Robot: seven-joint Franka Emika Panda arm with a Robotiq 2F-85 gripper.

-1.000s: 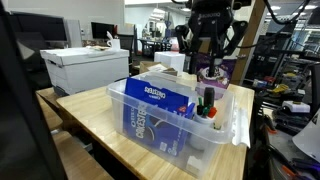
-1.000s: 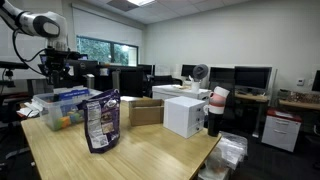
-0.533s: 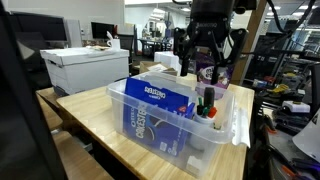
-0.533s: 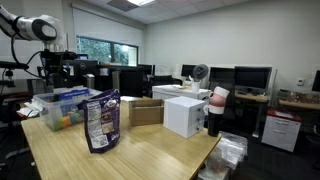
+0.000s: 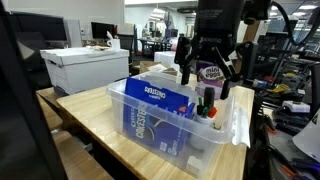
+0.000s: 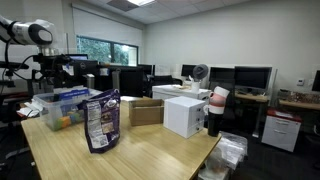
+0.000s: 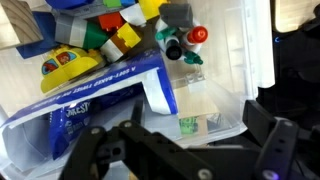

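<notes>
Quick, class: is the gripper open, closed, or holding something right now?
Gripper: open, fingers spread wide above the clear plastic bin, holding nothing.

The hand [image 5: 208,84] is black. The bin [image 5: 228,128] is clear plastic with a faint milky tint. The box in it is royal blue with white lettering. The toy blocks [image 7: 100,35] are yellow, green, red and blue, one yellow piece carrying small coloured dots. The markers [image 7: 185,40] are grey and black, one with a red cap and others with green caps. The small carton [image 7: 196,122] is white with green print. The tabletop [image 5: 90,108] is pale wood with a light grain. At the far left the storage box [image 5: 85,62] is white. The snack bag [image 6: 100,122] is dark purple with white patches, and the cardboard box [image 6: 148,111] is tan
</notes>
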